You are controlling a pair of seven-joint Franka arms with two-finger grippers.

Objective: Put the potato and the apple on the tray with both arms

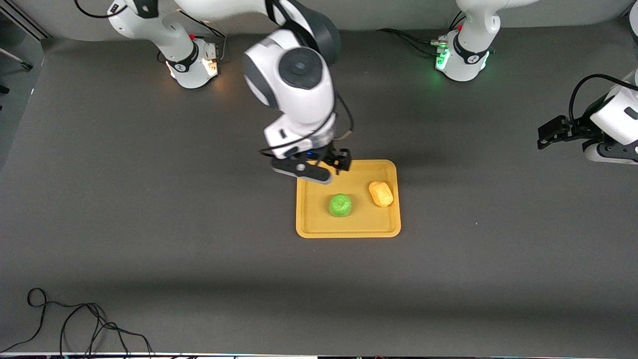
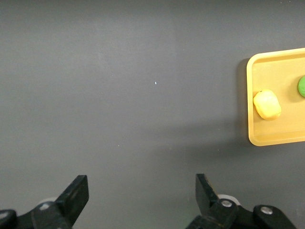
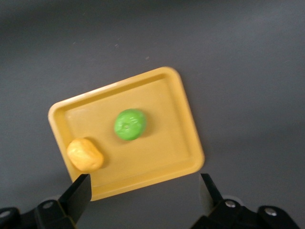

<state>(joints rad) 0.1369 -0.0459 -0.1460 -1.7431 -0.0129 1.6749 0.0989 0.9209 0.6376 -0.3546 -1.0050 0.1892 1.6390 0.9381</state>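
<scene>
Apple (image 1: 340, 205) and potato (image 1: 381, 193) lying apart on the tray (image 1: 349, 230), potato toward the left arm's end, right gripper (image 3: 143, 191) over the tray's edge, fingers wide and empty, left gripper (image 2: 142, 193) waiting wide open over bare table (image 1: 149, 224), well apart from the tray

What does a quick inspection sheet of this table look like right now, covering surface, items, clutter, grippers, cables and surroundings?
Surface: dark grey table, bare around the tray.
Job's things: apple and potato both lie on the tray, apart.
Clutter: nothing seen.
Grippers: right gripper over the tray's edge, fingers open, empty; left gripper waits over bare table at the left arm's end, open, empty.
Cables: loose black cable at the table edge nearest the front camera.
Surroundings: two arm bases, lights on.
</scene>
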